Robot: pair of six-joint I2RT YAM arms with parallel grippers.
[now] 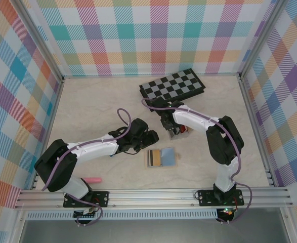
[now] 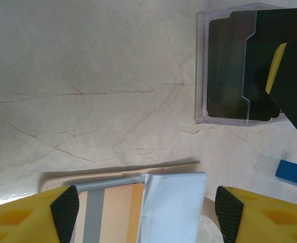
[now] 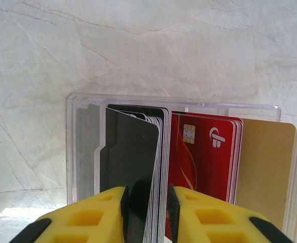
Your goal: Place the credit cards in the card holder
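Note:
The card holder lies open on the table, tan with a light blue inside. My left gripper hovers just over it, open, its pads either side of the holder's top edge with nothing between them. The credit cards stand on edge in a clear tray: a grey stack, a red stack and a tan stack. My right gripper reaches down into the tray, its pads closing on both sides of the grey stack, whose front card leans outward.
A black-and-white chessboard lies behind the tray. A small blue block sits near the tray. A pink pen rests by the left arm's base. Checked walls enclose the table on three sides.

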